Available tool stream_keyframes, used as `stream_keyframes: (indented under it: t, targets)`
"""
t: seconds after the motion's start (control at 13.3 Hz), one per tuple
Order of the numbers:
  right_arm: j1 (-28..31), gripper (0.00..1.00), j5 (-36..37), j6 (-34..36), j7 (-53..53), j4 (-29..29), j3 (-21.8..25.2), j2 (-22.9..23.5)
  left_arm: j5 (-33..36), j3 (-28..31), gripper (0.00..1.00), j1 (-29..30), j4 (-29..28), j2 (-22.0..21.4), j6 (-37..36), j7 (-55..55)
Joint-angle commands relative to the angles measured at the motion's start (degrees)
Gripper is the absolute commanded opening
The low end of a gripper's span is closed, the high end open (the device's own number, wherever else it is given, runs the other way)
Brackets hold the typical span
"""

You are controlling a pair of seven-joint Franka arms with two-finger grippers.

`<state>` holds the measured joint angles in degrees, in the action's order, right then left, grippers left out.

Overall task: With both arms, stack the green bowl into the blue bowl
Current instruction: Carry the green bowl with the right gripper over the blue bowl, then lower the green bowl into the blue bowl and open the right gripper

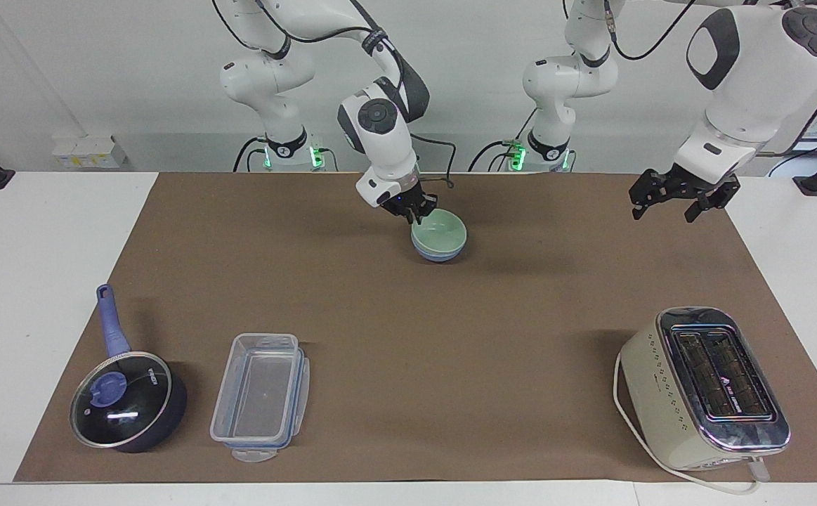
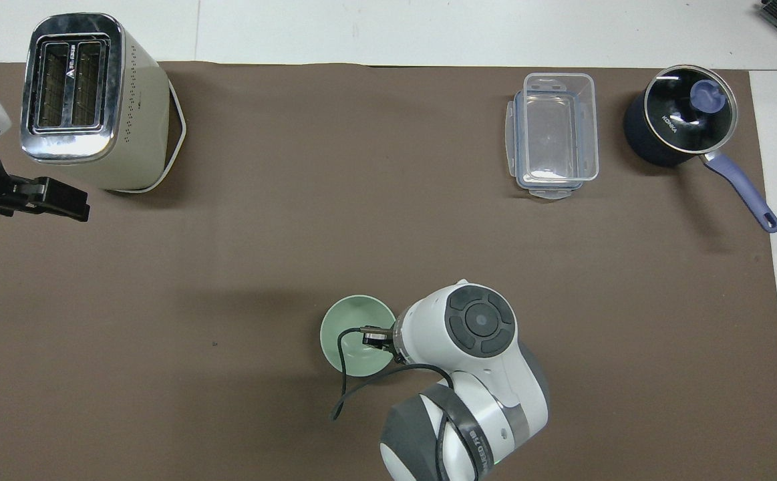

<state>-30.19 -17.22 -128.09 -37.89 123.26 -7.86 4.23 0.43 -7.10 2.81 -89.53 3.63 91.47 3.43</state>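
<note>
The green bowl point(image 1: 440, 232) sits level inside the blue bowl point(image 1: 438, 254) on the brown mat, near the robots at mid-table. In the overhead view only the green bowl point(image 2: 353, 333) shows; the blue bowl is hidden under it. My right gripper point(image 1: 418, 210) is just above the green bowl's rim on the right arm's side, fingers apart and not holding it. In the overhead view the right arm's wrist covers it. My left gripper point(image 1: 667, 202) hangs open and empty above the mat's edge at the left arm's end, waiting; it also shows in the overhead view point(image 2: 51, 199).
A cream toaster point(image 1: 704, 388) with its cord stands farthest from the robots at the left arm's end. A clear plastic container point(image 1: 260, 393) and a dark blue lidded saucepan point(image 1: 127, 402) stand farthest from the robots at the right arm's end.
</note>
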Motion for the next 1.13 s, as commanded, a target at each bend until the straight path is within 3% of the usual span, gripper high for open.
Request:
stream_keyframes:
  t: [0.0,0.3,0.53,0.83,1.06]
  targets:
    - [0.04,0.49,-1.15,1.18,-0.87,-1.18,0.21,-0.44,0.36,-0.46,1.0,0.71,1.03,0.59,-0.07,0.0]
    - [3.71,0.83,1.73,5.64,1.14,-1.09,0.83,-6.58,0.36,-0.46,1.0,0.71,1.12,0.59,-0.07,-0.09]
    - [10.04,0.99,8.67,8.9,4.04,-1.0,0.74,-10.1,0.36,-0.46,1.0,0.71,1.03,0.59,-0.07,0.0]
    - [21.37,1.0,10.62,9.26,15.53,-2.49,0.83,-12.92,0.36,-0.46,1.0,0.71,1.03,0.59,-0.07,0.0]
    - [29.29,1.0,11.5,14.51,23.19,-9.5,0.83,-12.32,0.36,-0.46,1.0,0.71,1.12,0.59,-0.07,0.0]
